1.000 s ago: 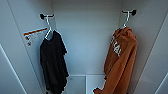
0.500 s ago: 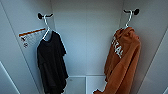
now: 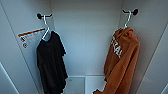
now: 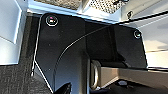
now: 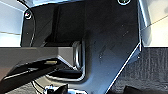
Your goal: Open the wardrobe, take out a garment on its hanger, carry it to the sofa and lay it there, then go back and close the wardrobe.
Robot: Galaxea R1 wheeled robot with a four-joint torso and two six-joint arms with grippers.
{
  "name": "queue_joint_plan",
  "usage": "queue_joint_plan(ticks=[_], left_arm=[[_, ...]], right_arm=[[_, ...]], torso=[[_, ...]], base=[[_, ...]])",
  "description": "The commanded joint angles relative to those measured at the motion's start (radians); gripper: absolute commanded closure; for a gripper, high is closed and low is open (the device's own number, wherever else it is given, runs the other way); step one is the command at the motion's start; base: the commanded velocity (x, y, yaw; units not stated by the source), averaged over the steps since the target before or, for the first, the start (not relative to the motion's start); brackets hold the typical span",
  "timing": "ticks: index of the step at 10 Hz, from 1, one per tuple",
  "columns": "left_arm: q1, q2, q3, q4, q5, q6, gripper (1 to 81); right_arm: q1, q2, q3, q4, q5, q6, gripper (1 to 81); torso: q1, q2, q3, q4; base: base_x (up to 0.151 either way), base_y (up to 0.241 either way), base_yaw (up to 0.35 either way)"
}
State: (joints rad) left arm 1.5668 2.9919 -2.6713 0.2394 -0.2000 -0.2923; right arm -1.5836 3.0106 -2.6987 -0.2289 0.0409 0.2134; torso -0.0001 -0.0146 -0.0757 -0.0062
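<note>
Orange fabric caught my eye first: the garment hung at the right of the open wardrobe, a soft hooded top with white lettering down its front, its lower folds draping toward the wardrobe floor. It sat on the hanger, a thin white one whose curved hook was looped over a dark peg on the right inner wall. On the left side, well apart from it, a black shirt hung from a second white hanger on a matching peg, beside a label with an orange stripe stuck to the left wall. The pale back panel lay far between the two. From my wrist cameras I saw dark carpet below the arms, and both claws were open.
</note>
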Motion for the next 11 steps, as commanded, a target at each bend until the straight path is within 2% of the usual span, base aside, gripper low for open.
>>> queue_joint_plan(ticks=[1, 3, 7, 8, 9, 10, 11], left_arm=[[-0.043, -0.011, 0.025, 0.011, 0.042, 0.001, 1.0], [-0.053, -0.039, 0.079, 0.009, 0.044, 0.001, 1.0], [-0.07, -0.051, 0.091, 0.011, 0.044, 0.001, 1.0], [-0.084, -0.059, 0.106, 0.012, 0.044, 0.001, 1.0], [-0.099, -0.083, 0.155, 0.027, 0.045, 0.001, 1.0], [-0.125, -0.142, 0.254, 0.035, 0.047, 0.001, 1.0], [-0.161, -0.192, 0.33, 0.035, 0.053, 0.001, 1.0]], right_arm=[[0.03, 0.003, 0.001, -0.006, -0.05, -0.002, 1.0], [0.03, 0.003, 0.001, -0.004, -0.049, 0.0, 1.0], [0.032, 0.001, 0.001, -0.001, -0.042, 0.001, 1.0], [0.032, 0.0, 0.001, 0.0, -0.042, 0.004, 1.0], [0.032, -0.002, 0.001, -0.003, -0.039, 0.001, 1.0], [0.032, -0.002, 0.001, 0.0, -0.038, 0.001, 1.0], [0.033, 0.0, 0.001, 0.002, -0.038, 0.001, 1.0]], torso=[[0.0, 0.0, 0.0, -0.093], [0.0, 0.0, 0.0, -0.15], [0.0, 0.0, 0.0, -0.293], [0.0, 0.0, 0.0, -0.234], [0.0, 0.0, 0.0, -0.267], [0.0, 0.0, 0.0, -0.29], [0.0, 0.0, 0.0, -0.299]], base=[[0.0, 0.0, 0.0], [0.0, 0.0, 0.0], [0.0, 0.0, 0.0], [0.0, 0.0, 0.0], [0.0, 0.0, 0.0], [0.0, 0.0, 0.0], [0.0, 0.0, 0.0]])
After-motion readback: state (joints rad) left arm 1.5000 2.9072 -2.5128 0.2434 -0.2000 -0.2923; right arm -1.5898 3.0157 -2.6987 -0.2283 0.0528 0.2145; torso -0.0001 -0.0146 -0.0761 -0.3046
